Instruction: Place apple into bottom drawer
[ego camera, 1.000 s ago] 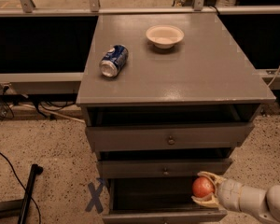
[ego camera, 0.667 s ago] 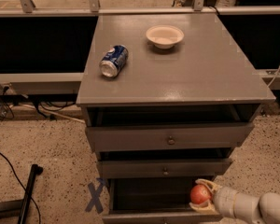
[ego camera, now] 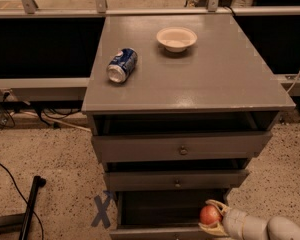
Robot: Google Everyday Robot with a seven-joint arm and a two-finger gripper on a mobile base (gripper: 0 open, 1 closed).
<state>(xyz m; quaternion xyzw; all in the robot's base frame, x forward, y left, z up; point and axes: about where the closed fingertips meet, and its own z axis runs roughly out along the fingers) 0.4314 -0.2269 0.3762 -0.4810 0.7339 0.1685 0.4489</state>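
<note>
Where the grey-brown, flat-topped desk (ego camera: 215, 79) nears the floor at its front right corner, the robot's pale two-fingered hand (ego camera: 206, 215) reaches in from the right. It is clamped on the round red-orange apple (ego camera: 210, 215). One cream-coloured finger (ego camera: 218, 204) curves over the top of the apple and the other lies beneath it. The fruit thus sits at the very tip of the hand, just left of the light grey wrist (ego camera: 240, 224).

The apple hangs at the right end of the desk's lowest compartment, the flat-fronted bottom drawer (ego camera: 150, 232). This drawer stands pulled out, with its dark interior showing. The fruit is over the front right part of that opening, just behind the front panel. Whether it touches the drawer cannot be told.

Above it in the desk, the grey-brown middle drawer (ego camera: 140, 180) and the grey-brown top drawer (ego camera: 140, 148) each carry a small round metal knob. Both stand slightly out from the body.

On the desk's top, a blue soda can (ego camera: 122, 65) lies on its side near the left edge. A shallow white bowl (ego camera: 176, 38) stands upright toward the back, near the middle and well apart from the can.

On the speckled floor just left of the desk's foot is a blue X mark (ego camera: 102, 210). Farther left of the desk lies a black rod (ego camera: 32, 204).
</note>
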